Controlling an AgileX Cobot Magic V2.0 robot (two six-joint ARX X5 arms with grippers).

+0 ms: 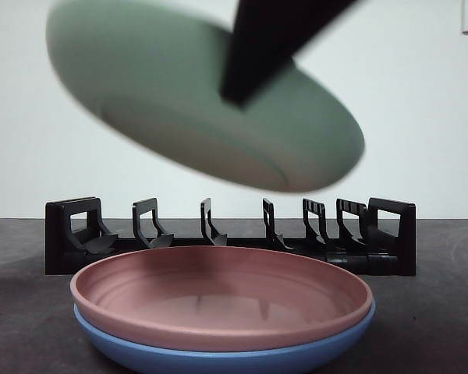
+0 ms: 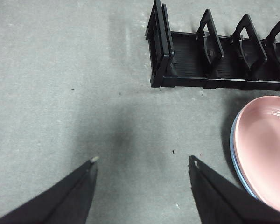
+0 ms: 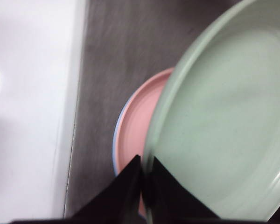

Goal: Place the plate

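Note:
My right gripper is shut on the rim of a green plate and holds it tilted in the air. In the front view the green plate hangs above the black rack, with the gripper pinching its rim from above. A pink plate lies stacked on a blue plate on the table in front of the rack. My left gripper is open and empty over bare table, beside the rack's end.
The black rack has several upright dividers with open slots between them. The pink and blue stack lies close to the rack. A white wall stands behind the table.

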